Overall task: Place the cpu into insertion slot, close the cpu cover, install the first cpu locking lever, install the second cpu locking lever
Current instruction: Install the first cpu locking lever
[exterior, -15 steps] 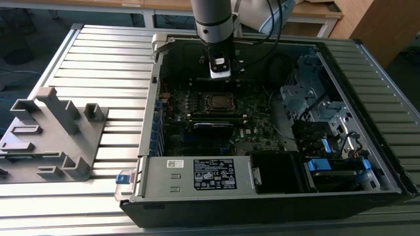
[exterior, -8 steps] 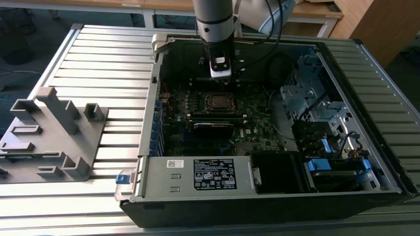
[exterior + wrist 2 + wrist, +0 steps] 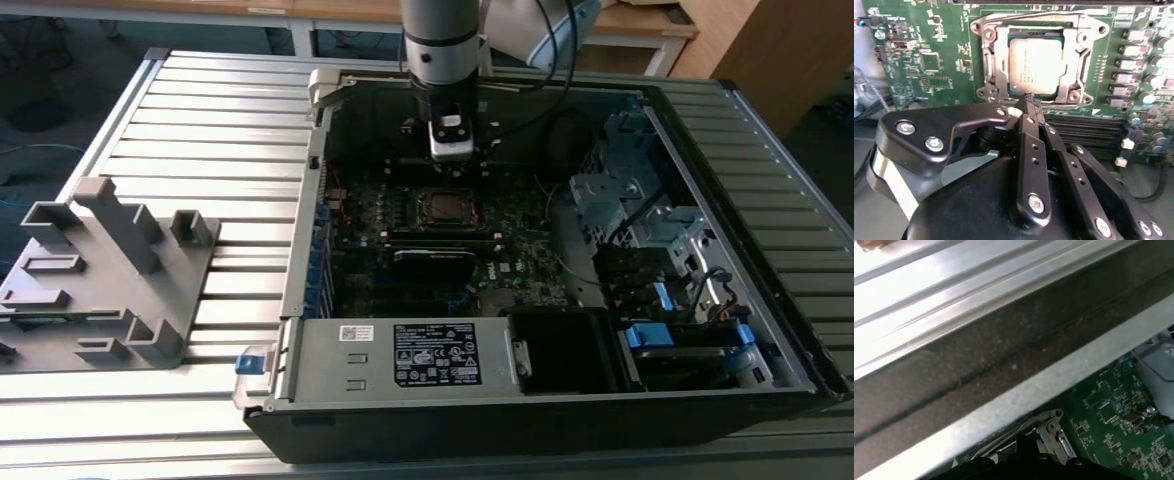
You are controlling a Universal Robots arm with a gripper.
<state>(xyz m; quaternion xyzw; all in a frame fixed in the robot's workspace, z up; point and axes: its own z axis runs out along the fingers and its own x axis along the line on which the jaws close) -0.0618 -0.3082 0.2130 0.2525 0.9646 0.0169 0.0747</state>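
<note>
The cpu (image 3: 1035, 64), a dull silver square chip, lies flat in the insertion slot (image 3: 445, 207) on the green motherboard. The cpu cover (image 3: 995, 55), a silvery frame with an open window, lies down around the chip. My gripper (image 3: 1029, 100) hangs just beside one edge of the socket, its black fingers (image 3: 1026, 145) brought together at the tips with nothing seen between them. In the exterior view the gripper (image 3: 451, 168) stands upright inside the open computer case, a little beyond the socket. I cannot tell how the locking levers stand.
The case wall (image 3: 1004, 365) runs close behind the gripper. Memory slots (image 3: 1089, 131) lie next to the socket. Drive bays and cables (image 3: 641, 210) crowd the exterior view's right. A grey fixture (image 3: 107, 270) stands on the slatted table at that view's left.
</note>
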